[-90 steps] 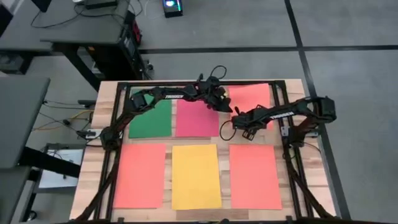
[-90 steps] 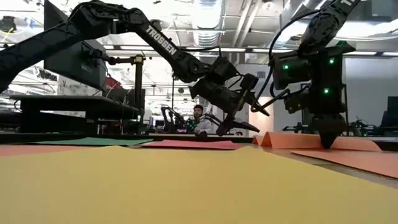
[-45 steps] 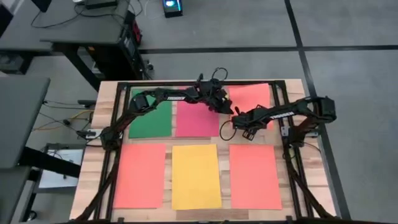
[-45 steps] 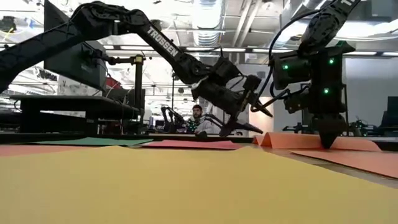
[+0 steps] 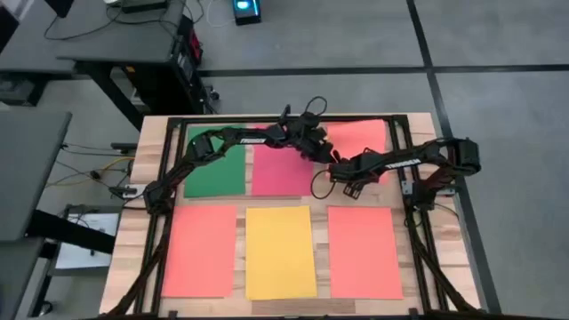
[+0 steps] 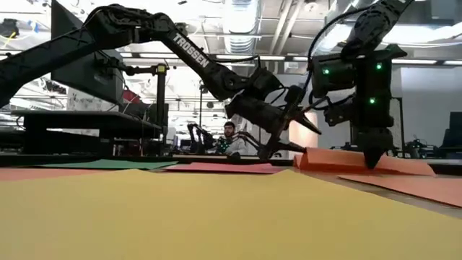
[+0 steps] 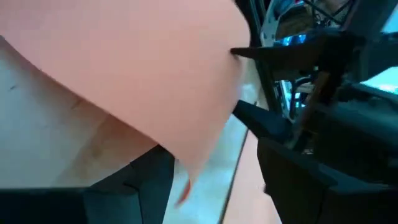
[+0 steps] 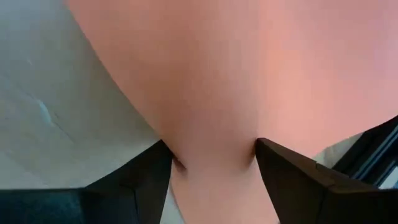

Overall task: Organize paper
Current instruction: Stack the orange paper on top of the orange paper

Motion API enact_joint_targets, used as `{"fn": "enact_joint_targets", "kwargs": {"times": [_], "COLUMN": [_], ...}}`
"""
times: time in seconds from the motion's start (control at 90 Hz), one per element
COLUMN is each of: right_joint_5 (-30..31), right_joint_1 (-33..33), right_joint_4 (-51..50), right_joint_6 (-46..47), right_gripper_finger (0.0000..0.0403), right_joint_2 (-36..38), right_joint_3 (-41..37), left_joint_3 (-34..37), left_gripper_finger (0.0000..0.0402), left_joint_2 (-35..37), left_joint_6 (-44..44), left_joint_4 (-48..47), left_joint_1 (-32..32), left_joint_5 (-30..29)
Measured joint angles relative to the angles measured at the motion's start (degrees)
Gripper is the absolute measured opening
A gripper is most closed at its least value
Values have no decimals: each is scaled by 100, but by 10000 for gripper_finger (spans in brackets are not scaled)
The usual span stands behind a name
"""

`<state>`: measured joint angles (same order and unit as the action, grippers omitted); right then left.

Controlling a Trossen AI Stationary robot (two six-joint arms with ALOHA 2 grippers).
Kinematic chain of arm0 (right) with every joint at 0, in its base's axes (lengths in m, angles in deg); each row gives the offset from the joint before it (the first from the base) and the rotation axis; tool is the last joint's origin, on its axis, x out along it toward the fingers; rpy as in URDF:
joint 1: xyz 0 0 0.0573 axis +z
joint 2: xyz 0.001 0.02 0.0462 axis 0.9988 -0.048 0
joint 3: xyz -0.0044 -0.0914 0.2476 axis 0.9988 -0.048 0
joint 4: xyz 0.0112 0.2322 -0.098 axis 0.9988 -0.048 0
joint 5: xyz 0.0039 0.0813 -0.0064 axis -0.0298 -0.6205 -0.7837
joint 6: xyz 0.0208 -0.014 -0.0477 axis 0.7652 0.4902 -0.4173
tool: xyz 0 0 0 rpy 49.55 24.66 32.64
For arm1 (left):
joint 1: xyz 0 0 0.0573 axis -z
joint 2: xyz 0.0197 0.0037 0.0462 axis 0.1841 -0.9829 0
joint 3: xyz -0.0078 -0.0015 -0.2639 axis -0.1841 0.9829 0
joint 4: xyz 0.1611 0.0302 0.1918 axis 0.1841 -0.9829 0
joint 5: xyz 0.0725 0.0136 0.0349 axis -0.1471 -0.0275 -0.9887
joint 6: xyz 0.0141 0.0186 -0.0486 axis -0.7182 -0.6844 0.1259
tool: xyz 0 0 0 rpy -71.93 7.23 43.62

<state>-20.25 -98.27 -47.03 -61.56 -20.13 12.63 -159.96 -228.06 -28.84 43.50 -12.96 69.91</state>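
Six sheets of paper lie in two rows on the wooden table point(image 5: 418, 133). The far row is green point(image 5: 213, 169), pink-red point(image 5: 280, 173) and orange point(image 5: 363, 135). The near row is orange point(image 5: 200, 249), yellow point(image 5: 280, 253) and orange point(image 5: 364, 249). My right gripper point(image 5: 345, 175) point(image 6: 372, 160) is shut on the far right orange sheet point(image 6: 361, 163). My left gripper point(image 5: 327, 153) point(image 6: 297, 137) hovers open at that sheet's raised left edge point(image 6: 307, 154), whose corner point(image 7: 193, 155) hangs between its fingers. My right gripper pinches the far right orange sheet near its near-left corner point(image 8: 211, 158) between its two fingers, which point down from above. The paper bunches into a narrow neck between them. Most of the sheet lies on the table, its left edge curled up. Whether my left gripper touches the raised corner, I cannot tell.
Black arm frames run along the table's left and right sides point(image 5: 418, 231). Bare wood shows only in narrow strips between sheets and at the edges. A desk point(image 5: 107, 44) stands beyond the far left corner. A person point(image 6: 229, 137) sits in the room behind.
My right gripper has shifted a little toward the table's left and far edges, dragging the orange sheet along, and the sheet's left edge has curled up higher. My left gripper has edged toward the right, closer to that raised edge.
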Motion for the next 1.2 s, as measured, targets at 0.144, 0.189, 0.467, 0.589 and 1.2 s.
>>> {"fn": "enact_joint_targets", "kwargs": {"times": [0.144, 0.189, 0.467, 0.589, 1.2], "right_joint_5": [0, -1, -1, -4, 838], "right_joint_1": [0, 0, 59, 242, 2206], "right_joint_4": [2, -5, -509, -1232, -2073], "right_joint_6": [-52, -57, 109, 469, 2803], "right_gripper_finger": [221, 221, 221, 221, 221], "right_joint_2": [0, 0, 0, -2, 3006], "right_joint_3": [78, 78, 82, 278, 1212], "left_joint_3": [0, 0, 0, 0, -1993], "left_gripper_finger": [172, 152, 8, 1, 0], "left_joint_2": [0, 0, 0, 0, 16], "left_joint_6": [-60, -98, -476, -616, -1695], "left_joint_4": [43, 33, 36, 37, -1375], "left_joint_1": [4, 0, -4, -4, 221], "left_joint_5": [-57, -70, -74, -57, 312]}}
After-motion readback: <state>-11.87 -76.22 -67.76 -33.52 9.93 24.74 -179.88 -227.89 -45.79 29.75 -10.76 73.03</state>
